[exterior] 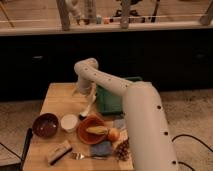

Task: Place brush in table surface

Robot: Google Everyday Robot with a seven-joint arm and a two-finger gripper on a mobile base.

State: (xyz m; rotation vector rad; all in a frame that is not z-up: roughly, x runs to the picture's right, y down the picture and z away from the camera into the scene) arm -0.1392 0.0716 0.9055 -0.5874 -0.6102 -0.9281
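The brush (88, 106) has a slim white handle that slants down-left to a small dark head just above the orange bowl. Its upper end sits at my gripper (87, 93), which hangs from the white arm over the back part of the table surface (60, 100). Whether the brush rests on the wood or is held just above it cannot be told. The light tan tabletop shows bare wood to the left of the gripper.
A dark green tray (111, 100) lies right of the gripper. In front are a maroon bowl (45, 125), a white cup (69, 122), an orange bowl (92, 131) with a yellow item, an orange fruit (114, 134), a blue sponge (101, 148), a wooden scrub brush (58, 152) and a fork (86, 156).
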